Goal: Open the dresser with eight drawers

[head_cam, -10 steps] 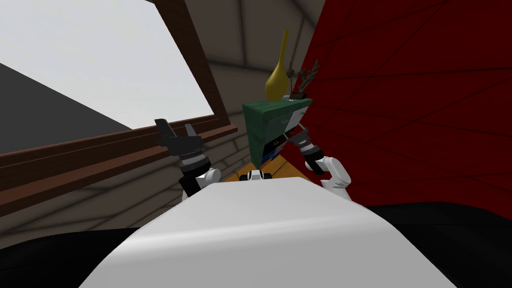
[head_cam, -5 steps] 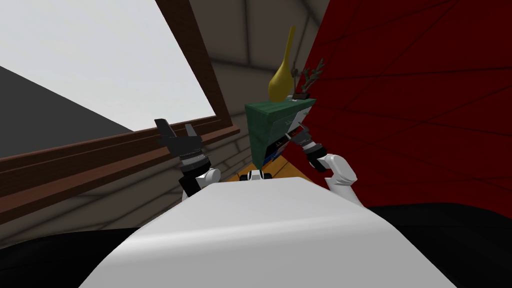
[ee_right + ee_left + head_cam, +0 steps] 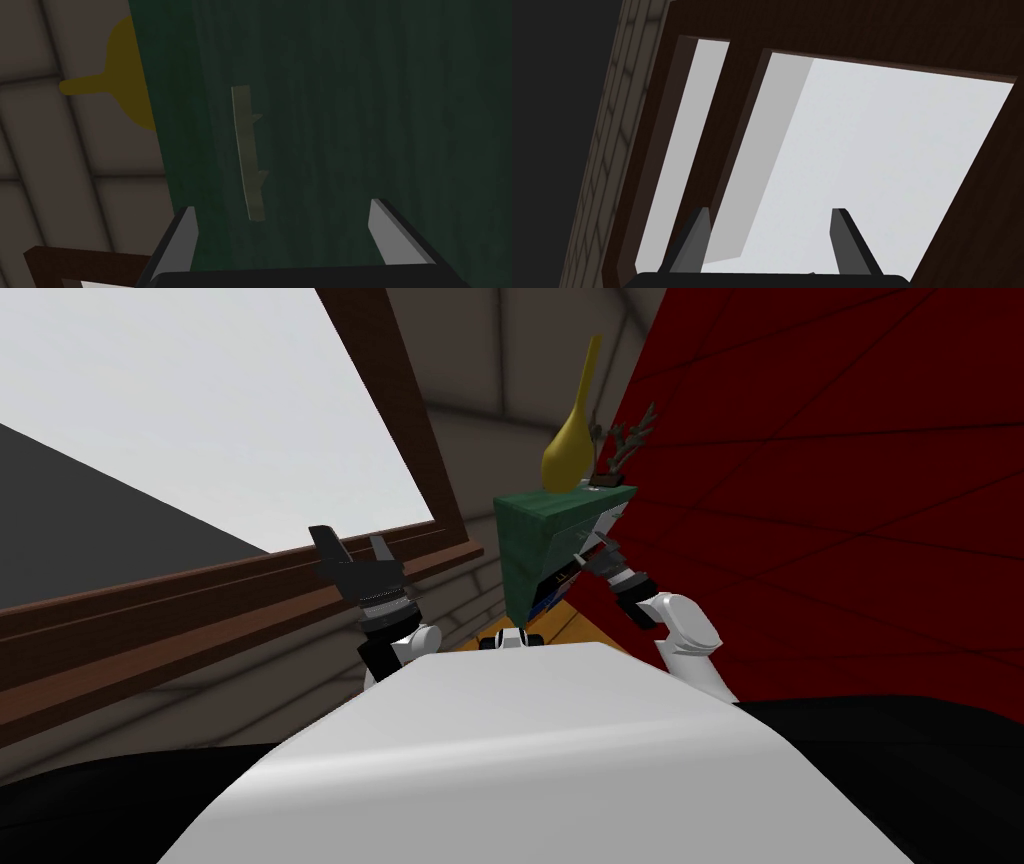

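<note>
The green dresser (image 3: 540,538) stands against the stone wall, its front turned toward my right arm. Black and blue drawers show low on its front. My right gripper (image 3: 598,556) is up against that front, open. In the right wrist view a pale bar handle (image 3: 248,152) on a green drawer front (image 3: 350,125) lies just ahead of the open right gripper (image 3: 285,225), nearer one finger (image 3: 182,235) than the other. My left gripper (image 3: 350,548) is raised beside the window, and the left wrist view shows this left gripper (image 3: 772,235) open and holding nothing.
A yellow long-necked vase (image 3: 568,448) and a small branchy plant (image 3: 620,453) stand on the dresser's top. The red wall (image 3: 830,488) runs close along my right side. A brown-framed window (image 3: 200,438) fills the left. Orange floor (image 3: 560,623) shows at the dresser's foot.
My right arm has reached a little farther up along the dresser's front, and my head view has shifted slightly. The left arm has stayed where it was.
</note>
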`<state>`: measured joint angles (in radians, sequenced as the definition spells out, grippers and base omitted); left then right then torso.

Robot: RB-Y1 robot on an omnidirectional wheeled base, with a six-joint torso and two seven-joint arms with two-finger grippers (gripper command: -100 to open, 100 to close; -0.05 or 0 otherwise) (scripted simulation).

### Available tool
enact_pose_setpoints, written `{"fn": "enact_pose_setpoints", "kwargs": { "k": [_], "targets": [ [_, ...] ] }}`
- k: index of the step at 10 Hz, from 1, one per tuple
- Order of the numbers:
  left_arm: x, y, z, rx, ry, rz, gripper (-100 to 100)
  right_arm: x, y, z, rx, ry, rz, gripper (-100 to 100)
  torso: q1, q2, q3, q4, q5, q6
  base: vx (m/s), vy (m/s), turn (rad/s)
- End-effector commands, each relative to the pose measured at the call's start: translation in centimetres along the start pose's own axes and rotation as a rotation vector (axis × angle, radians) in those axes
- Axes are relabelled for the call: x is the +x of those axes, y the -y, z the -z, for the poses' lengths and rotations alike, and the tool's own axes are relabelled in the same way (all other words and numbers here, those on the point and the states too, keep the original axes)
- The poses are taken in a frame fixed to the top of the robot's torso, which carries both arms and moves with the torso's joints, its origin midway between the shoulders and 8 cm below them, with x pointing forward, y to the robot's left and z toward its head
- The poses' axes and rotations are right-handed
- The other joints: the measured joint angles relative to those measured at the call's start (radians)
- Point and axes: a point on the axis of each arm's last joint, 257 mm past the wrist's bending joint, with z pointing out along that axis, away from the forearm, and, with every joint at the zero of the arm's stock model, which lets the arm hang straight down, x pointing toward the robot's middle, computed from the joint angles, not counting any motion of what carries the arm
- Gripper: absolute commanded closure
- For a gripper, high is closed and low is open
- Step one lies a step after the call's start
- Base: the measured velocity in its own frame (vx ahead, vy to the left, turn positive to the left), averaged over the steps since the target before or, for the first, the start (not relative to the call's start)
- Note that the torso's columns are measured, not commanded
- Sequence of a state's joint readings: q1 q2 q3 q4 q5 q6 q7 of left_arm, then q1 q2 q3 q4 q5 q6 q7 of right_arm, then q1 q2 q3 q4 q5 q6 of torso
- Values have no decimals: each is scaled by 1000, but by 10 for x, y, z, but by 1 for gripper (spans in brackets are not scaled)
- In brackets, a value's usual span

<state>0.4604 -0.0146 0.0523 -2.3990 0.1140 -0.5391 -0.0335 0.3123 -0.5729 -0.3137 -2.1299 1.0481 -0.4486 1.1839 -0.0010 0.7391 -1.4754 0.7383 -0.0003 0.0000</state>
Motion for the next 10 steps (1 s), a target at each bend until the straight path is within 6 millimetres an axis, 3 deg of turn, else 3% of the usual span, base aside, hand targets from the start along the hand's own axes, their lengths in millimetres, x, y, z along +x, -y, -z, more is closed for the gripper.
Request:
{"fn": "enact_pose_setpoints", "kwargs": {
  "k": [1, 2, 7, 8, 10],
  "targets": [
    [0, 0, 0, 0, 0, 0, 0, 2, 5, 0, -1, 2, 3, -100, 2, -3, -2, -1, 0, 0, 42, 26, -5],
    [0, 0, 0, 0, 0, 0, 0, 2, 6, 0, 0, 1, 1, 100, 1, -2, -1, -1, 0, 0, 6, 4, 1],
    [0, 0, 0, 0, 0, 0, 0, -4, 11, 1, 1, 21, -2, 100, 0, 1, 0, 0, 0, 0, -127, -96, -46],
    [0, 0, 0, 0, 0, 0, 0, -3, 14, 1, -4, 20, 12, -100, 5, -5, -3, -1, 1, 0, 30, 56, 12],
    [0, 0, 0, 0, 0, 0, 0, -1, 16, 2, -7, 18, 22, -100, 10, -11, -7, -3, 3, -1, 106, 120, 4]
  ]
}}
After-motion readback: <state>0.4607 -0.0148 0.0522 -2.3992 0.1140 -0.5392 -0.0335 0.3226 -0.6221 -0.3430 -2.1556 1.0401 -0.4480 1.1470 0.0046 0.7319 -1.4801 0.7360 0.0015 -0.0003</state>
